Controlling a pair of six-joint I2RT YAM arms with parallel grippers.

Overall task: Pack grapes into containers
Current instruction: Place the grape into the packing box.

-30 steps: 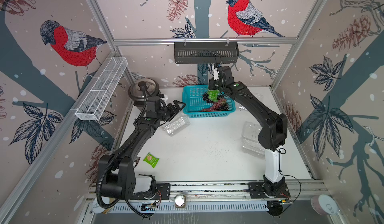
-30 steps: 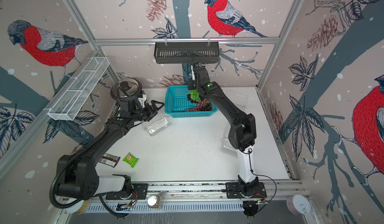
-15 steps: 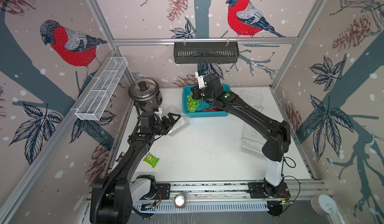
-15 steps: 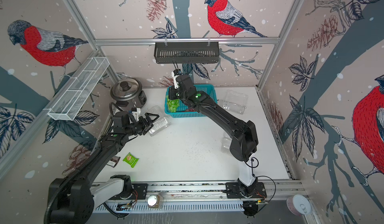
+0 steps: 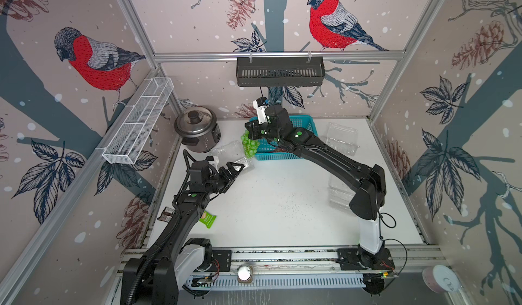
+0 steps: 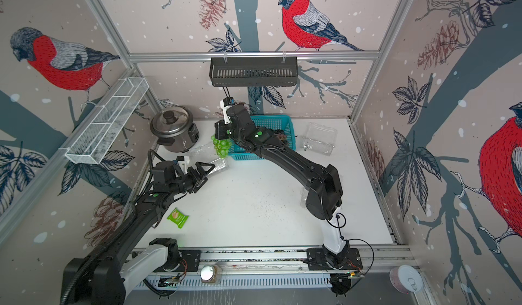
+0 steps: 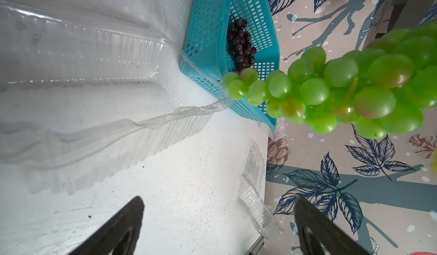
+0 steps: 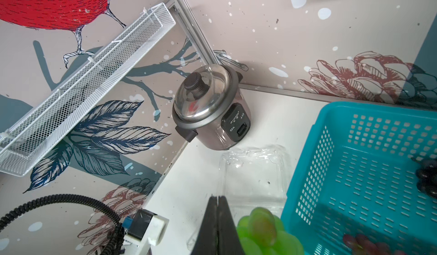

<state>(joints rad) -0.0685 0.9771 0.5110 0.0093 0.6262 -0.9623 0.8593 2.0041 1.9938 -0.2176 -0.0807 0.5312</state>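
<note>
**Left claw** [image 5: 232, 170], nearest the front. Jaws stand wide and carry nothing. The left wrist view shows both fingers [image 7: 106, 232] spread, with only bare bench [image 5: 282, 213] between them. It hangs low, just short of the open container [image 5: 230, 152] and pointed at it. Judgement: it is stationed to steady the thin shell or close it later, while keeping clear of the drop path.

**Open container.** It lies on the bench directly ahead of the left claw and beneath the right claw [image 5: 250, 132]. It is unfolded and empty. Its far end reaches the basket [image 5: 282, 156]; whether they touch cannot be told.

**Right claw.** Jaws are pinched together on the stem of the green bunch [image 5: 249, 145], which hangs free below it, off the bench. Judgement: the stem grip spares the berries and lets the bunch go in tip first. The bunch hangs beside the basket wall, over the container's basket end, and is not yet inside.

**Basket**, just behind the right claw. It holds 1 dark bunch [image 7: 241, 43] and 1 red bunch [image 8: 364, 242], both unpacked.

**Spare containers.** There are 2, well apart from both claws. The far container [image 5: 341, 136] sits beyond the basket. The side container [image 5: 337, 196] is partly hidden by the right arm.

**Assessment.** The 1st bunch is in transfer; lowering and release remain. The light shell may slide on contact.
</note>
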